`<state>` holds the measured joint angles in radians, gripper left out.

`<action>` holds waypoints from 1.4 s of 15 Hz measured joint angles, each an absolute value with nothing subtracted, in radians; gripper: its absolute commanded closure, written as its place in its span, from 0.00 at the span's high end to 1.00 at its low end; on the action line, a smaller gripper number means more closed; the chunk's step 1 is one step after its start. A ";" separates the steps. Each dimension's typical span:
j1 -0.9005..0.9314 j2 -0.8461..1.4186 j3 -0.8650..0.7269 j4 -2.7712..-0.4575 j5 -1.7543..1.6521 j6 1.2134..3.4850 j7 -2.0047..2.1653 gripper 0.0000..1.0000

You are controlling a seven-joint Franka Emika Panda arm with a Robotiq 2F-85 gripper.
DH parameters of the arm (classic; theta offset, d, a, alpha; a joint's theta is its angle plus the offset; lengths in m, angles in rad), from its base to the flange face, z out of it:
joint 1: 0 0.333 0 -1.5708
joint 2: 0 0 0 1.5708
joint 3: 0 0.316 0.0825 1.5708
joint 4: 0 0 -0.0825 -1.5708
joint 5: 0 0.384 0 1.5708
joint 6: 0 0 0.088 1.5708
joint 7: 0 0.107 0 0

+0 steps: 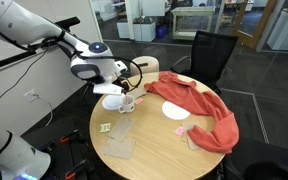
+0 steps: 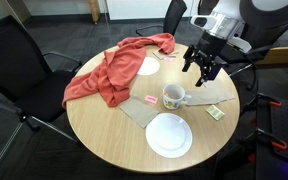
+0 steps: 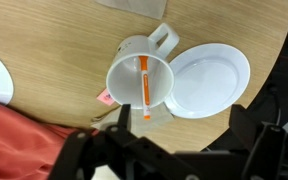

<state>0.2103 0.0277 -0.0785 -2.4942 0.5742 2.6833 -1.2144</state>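
Tool (image 2: 202, 75), jaws wide, above mug (image 2: 173, 97)

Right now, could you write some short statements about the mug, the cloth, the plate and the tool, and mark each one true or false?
1. The white ceramic mug holds a thin orange stick. True.
2. The tool is shut on the mug's handle. False: it is open, holds nothing and is apart from the mug.
3. The red cloth lies on the round wooden table. True.
4. The white round plate covers the mug. False: it lies flat on the table beside the mug.
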 measured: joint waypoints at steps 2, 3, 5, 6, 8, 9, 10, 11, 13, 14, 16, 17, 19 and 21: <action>0.178 0.071 -0.037 -2.476 0.567 2.708 -1.210 0.88; 0.164 0.092 -0.017 -2.468 0.559 2.724 -1.208 0.82; 0.139 0.131 0.016 -2.453 0.533 2.761 -1.187 0.76; 0.128 0.148 0.031 -2.447 0.516 2.781 -1.170 0.72; 0.106 0.179 0.059 -2.435 0.479 2.817 -1.134 0.70; 0.096 0.192 0.071 -2.430 0.462 2.831 -1.119 0.63; 0.087 0.204 0.082 -2.424 0.445 2.844 -1.101 0.62; 0.077 0.216 0.094 -2.420 0.428 2.858 -1.083 0.56; 0.059 0.236 0.115 -2.410 0.395 2.876 -1.050 0.49; 0.050 0.244 0.124 -2.406 0.379 2.883 -1.033 0.42; 0.033 0.259 0.139 -2.396 0.347 2.887 -1.005 0.37; 0.026 0.266 0.146 -2.391 0.330 2.887 -0.990 0.31; 0.016 0.278 0.153 -2.384 0.300 2.887 -0.966 0.33; 0.004 0.289 0.164 -2.378 0.278 2.887 -0.948 0.36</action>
<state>0.0035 0.2895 0.1638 -2.3777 0.2776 2.8867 -0.9480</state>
